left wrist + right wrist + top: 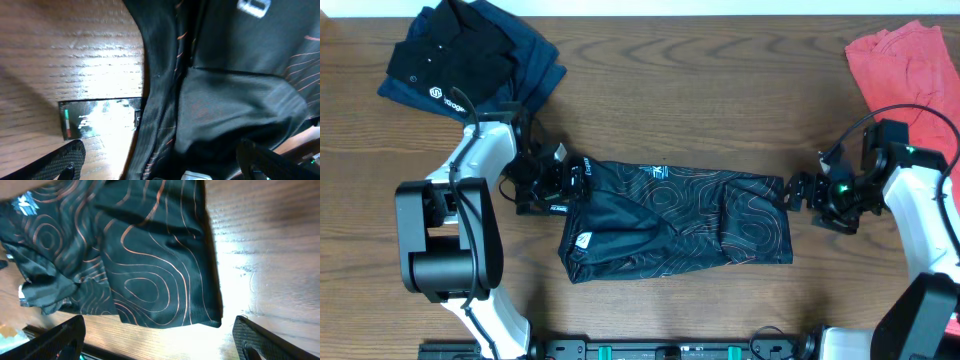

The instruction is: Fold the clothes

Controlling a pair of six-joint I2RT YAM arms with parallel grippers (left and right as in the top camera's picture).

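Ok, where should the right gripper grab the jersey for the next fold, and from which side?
Grip the jersey at its right end, near the far corner, coming in low from the right. That end lies flat on the table as a straight edge, and the open right gripper sits just off it, so probably one finger must slide underneath.

Black jersey (675, 220) with orange contour lines lies folded in a rumpled rectangle mid-table
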